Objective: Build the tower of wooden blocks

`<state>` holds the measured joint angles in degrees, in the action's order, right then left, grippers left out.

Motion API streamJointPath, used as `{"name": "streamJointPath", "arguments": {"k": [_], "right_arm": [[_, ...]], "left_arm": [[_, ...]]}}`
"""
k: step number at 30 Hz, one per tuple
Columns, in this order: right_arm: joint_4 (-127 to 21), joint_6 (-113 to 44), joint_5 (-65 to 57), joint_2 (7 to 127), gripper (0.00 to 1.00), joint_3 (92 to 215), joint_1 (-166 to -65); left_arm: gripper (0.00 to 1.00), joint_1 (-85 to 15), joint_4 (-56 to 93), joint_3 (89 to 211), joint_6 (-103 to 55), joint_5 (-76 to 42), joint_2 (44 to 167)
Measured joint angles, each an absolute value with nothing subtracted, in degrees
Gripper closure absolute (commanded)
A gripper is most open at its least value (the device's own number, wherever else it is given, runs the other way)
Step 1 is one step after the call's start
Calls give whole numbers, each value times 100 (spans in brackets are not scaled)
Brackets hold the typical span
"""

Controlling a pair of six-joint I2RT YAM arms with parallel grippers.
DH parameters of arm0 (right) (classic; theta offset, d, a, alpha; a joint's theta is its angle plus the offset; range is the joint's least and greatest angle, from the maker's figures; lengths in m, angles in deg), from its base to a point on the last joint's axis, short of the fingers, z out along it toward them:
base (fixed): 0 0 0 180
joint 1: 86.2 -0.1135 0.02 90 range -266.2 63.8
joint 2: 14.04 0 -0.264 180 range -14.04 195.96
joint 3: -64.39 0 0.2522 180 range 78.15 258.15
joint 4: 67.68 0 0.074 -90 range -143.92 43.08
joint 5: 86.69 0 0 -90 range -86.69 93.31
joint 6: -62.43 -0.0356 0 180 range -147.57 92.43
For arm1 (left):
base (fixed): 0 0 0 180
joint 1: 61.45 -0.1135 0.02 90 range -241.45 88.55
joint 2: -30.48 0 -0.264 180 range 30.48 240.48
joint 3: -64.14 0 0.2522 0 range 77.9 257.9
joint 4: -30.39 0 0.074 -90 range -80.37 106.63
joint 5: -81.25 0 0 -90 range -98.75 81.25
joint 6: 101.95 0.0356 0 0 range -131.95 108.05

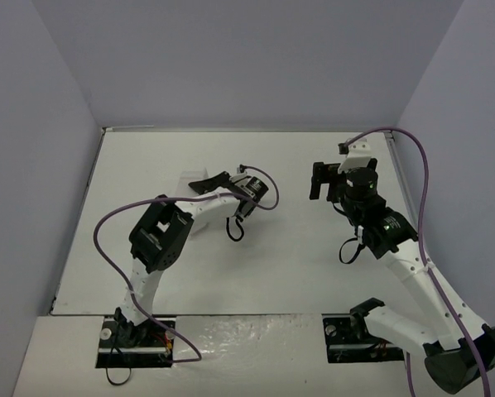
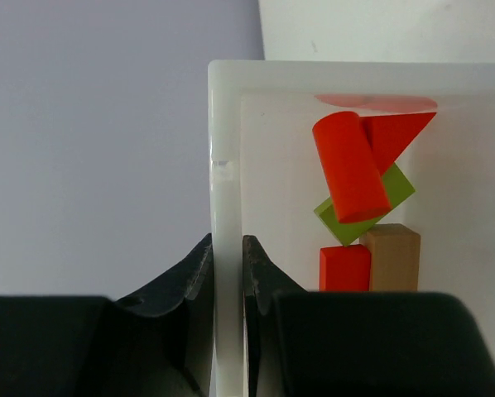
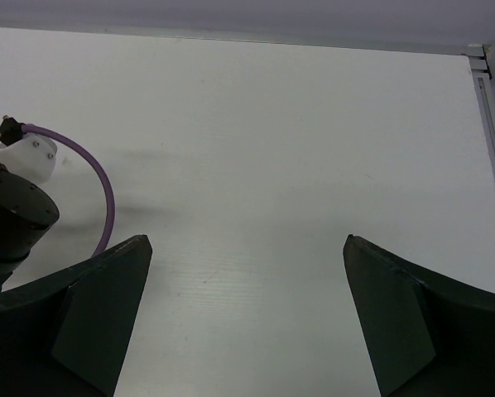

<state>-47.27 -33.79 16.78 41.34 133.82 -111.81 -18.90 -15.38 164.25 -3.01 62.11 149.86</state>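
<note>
Black fingers (image 2: 260, 265) of the left gripper (image 2: 228, 248) fill the bottom of the left wrist view, closed on the thin side wall of the tray (image 2: 223, 124) with one finger outside and one inside.

All the blocks (image 2: 363, 198) lie loose inside the tray, bunched together and not stacked into any tower. A red cylinder (image 2: 351, 165) lies slantwise across a green block (image 2: 399, 190), its upper end against a red wedge (image 2: 394, 135). Below them a tan block (image 2: 391, 256) and a red cube (image 2: 344, 267) sit side by side, touching, partly hidden by the inner finger. The green block's lower corner meets the top of that pair.

From the top camera, the left gripper (image 1: 208, 184) reaches over the middle-left of the table (image 1: 314, 273). The tray is white on white there and hard to make out, and the blocks do not show.

Across the table, the right gripper (image 1: 319, 180) hangs well apart from the left one. In its own wrist view the right gripper (image 3: 247, 240) has its jaws wide apart with nothing between them, only bare table beneath. The left arm (image 3: 12, 215) and its purple cable (image 3: 90, 178) show at that view's left edge.
</note>
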Motion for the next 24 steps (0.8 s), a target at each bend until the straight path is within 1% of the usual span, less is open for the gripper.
{"name": "streamJointPath", "arguments": {"k": [7, 13, 24], "right_arm": [[-4727, -3376, 1680, 4129, 0, 13359, -11181], [-4725, -3376, 1689, 4121, 0, 13320, -11181], [-4728, -3381, 1676, 4195, 0, 13306, -11181]], "left_arm": [[100, -1705, -1591, 16901, -69, 6652, 15313], [100, -1426, -1539, 16799, -28, 6812, 15337], [100, -1637, -1565, 16617, -13, 7004, 15647]]}}
